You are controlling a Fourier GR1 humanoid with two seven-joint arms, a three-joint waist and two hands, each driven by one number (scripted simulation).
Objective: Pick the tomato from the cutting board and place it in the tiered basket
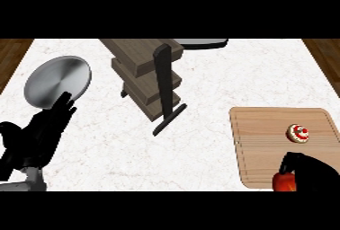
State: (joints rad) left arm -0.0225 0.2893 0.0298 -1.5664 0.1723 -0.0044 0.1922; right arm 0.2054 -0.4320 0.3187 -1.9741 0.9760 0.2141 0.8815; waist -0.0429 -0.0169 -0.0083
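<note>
The red tomato [284,182] sits at the near edge of the wooden cutting board [266,130], at the lower right. My right hand [312,173] lies right against it, black fingers arching over its top and right side, and hides part of it. The tiered basket [149,76] stands at the upper middle, made of stepped wooden shelves with a black upright frame. My left hand [40,132] rests open at the left edge, fingers pointing up.
A small round pastry with red topping [299,133] lies on the board beyond the tomato. A round metal plate [58,81] lies at the upper left, just beyond my left fingertips. A grey object [203,43] shows at the counter's far edge.
</note>
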